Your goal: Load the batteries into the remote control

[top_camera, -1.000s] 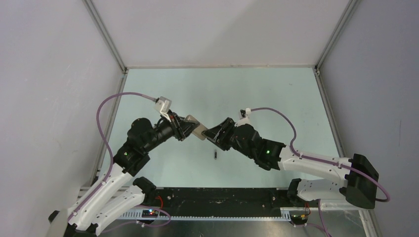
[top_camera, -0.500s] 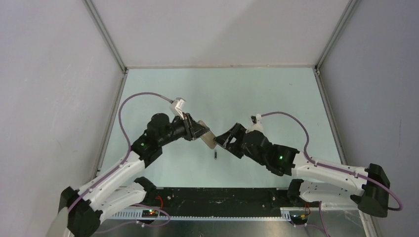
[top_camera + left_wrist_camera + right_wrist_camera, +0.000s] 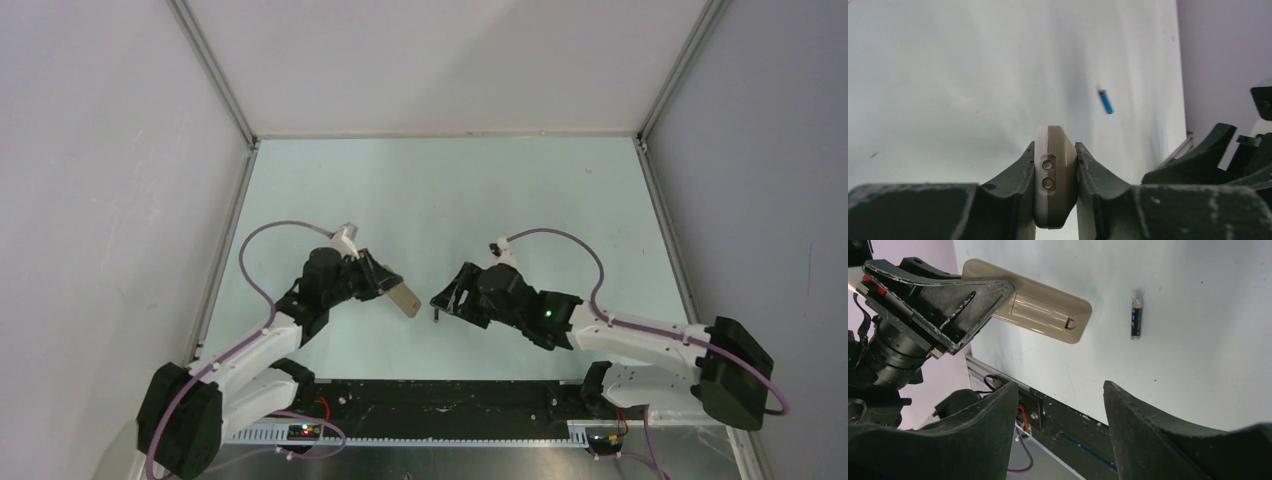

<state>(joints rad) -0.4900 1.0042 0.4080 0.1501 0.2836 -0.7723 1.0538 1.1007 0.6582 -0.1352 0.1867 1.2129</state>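
Observation:
My left gripper (image 3: 388, 286) is shut on the remote control (image 3: 406, 299), held edge-on between the fingers in the left wrist view (image 3: 1054, 175). The right wrist view shows its beige-grey back (image 3: 1043, 315) with the ribbed battery cover in place. The dark battery (image 3: 436, 316) lies on the table just right of the remote's tip, and it also shows in the right wrist view (image 3: 1135, 320). The same battery looks blue in the left wrist view, beyond the remote. My right gripper (image 3: 441, 299) is open and empty (image 3: 1060, 387), just right of the remote and above the dark battery.
The pale green table (image 3: 450, 190) has grey walls on three sides. A black rail with wiring (image 3: 450, 400) runs along the near edge, between the arm bases. The left arm's purple cable (image 3: 270, 232) loops over the left side.
Both arms have drawn back toward the near edge and lowered. The left gripper carried the remote down. The right gripper has moved down, closer to the dark battery.

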